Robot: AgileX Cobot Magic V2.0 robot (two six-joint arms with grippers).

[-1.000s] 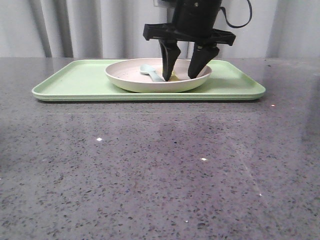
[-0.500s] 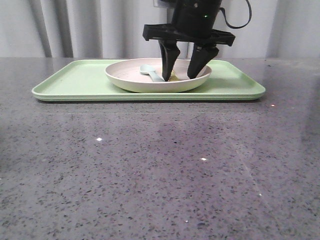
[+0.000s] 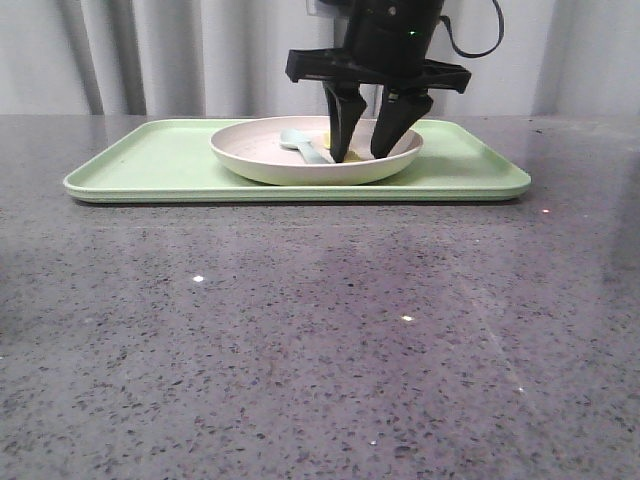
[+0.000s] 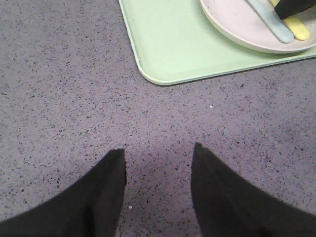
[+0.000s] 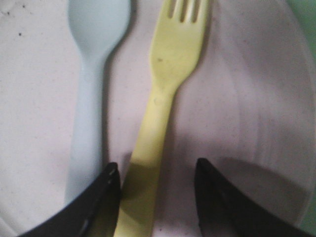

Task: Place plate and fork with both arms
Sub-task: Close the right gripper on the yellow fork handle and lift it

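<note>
The off-white plate (image 3: 260,160) sits on the light-green tray (image 3: 150,165). In it lie the pale-yellow fork (image 5: 168,74) and, beside it, a pale blue-green spoon (image 5: 91,74). My right gripper (image 3: 359,156) reaches down into the plate, open, its fingers on either side of the fork's handle. In the right wrist view (image 5: 156,167) one finger is against the handle and the other stands apart from it. My left gripper (image 4: 158,150) hangs open over bare table, short of the tray's corner (image 4: 148,76), holding nothing. From there the plate (image 4: 237,24) and fork (image 4: 297,28) show at the frame's edge.
The tray lies across the far half of a grey speckled stone table (image 3: 320,330). A grey curtain (image 3: 150,60) hangs behind it. The spoon (image 3: 298,142) lies close beside the right gripper's fingers. The left gripper does not show in the front view.
The right gripper's fingers have drawn closer together around the fork's handle, staying down in the plate. Plate, tray and spoon have not moved.
</note>
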